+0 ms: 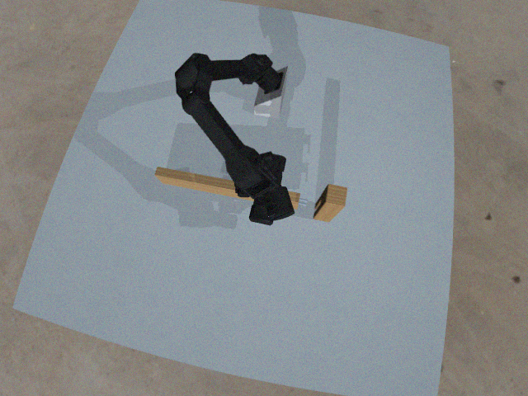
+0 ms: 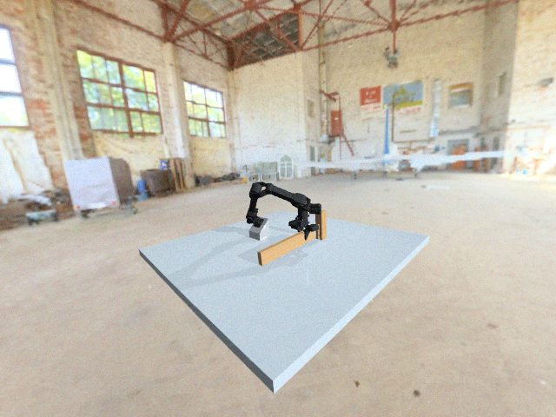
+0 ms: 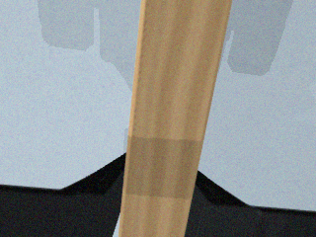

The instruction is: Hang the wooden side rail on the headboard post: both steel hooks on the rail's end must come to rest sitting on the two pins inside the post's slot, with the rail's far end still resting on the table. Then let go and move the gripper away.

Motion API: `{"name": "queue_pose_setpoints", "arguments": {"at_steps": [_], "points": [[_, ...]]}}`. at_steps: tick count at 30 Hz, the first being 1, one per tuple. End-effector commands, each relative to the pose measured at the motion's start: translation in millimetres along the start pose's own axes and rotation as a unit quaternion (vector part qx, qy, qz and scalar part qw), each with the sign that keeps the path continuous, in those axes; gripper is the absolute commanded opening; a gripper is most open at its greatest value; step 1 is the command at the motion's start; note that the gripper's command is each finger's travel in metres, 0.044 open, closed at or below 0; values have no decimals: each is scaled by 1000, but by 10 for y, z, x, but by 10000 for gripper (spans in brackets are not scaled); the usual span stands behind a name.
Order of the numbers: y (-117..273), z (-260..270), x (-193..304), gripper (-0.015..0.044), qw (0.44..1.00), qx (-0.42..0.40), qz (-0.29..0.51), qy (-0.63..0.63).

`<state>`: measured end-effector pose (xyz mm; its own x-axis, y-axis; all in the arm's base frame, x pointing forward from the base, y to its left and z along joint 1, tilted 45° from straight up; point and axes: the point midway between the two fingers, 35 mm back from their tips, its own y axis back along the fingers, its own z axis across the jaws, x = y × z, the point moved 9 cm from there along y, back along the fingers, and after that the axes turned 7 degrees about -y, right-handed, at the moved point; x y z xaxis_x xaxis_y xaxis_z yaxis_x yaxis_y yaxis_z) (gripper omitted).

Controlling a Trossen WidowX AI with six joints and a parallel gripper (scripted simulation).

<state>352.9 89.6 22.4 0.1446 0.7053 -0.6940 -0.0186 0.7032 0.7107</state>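
Note:
The wooden side rail (image 1: 194, 181) (image 2: 281, 248) (image 3: 173, 89) runs towards the headboard post, its far end low at the table. My gripper (image 1: 271, 205) (image 2: 307, 230) (image 3: 153, 158) is shut on the rail near its hook end, with a black finger on each side in the wrist view. The steel hooks (image 1: 304, 201) stick out of the rail's end, short of the post, with a small gap between. The headboard post (image 1: 334, 198) (image 2: 323, 225) stands upright, its dark slot facing the rail. The pins inside the slot cannot be made out, and the fingertips are hidden in the top view.
The arm's grey base block (image 1: 272, 104) (image 2: 257, 233) stands on the pale blue table (image 1: 238, 289) (image 2: 269, 305), on the far side of the rail in the exterior view. The arm arches from it over to the rail. Shadows lie around the rail and base.

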Motion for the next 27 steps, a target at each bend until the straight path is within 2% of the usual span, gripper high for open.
{"name": "queue_pose_setpoints", "arguments": {"at_steps": [1,27], "points": [[28,-18,31,0,1000,-3,2,2],[35,-12,56,0,1000,-3,2,2]]}}
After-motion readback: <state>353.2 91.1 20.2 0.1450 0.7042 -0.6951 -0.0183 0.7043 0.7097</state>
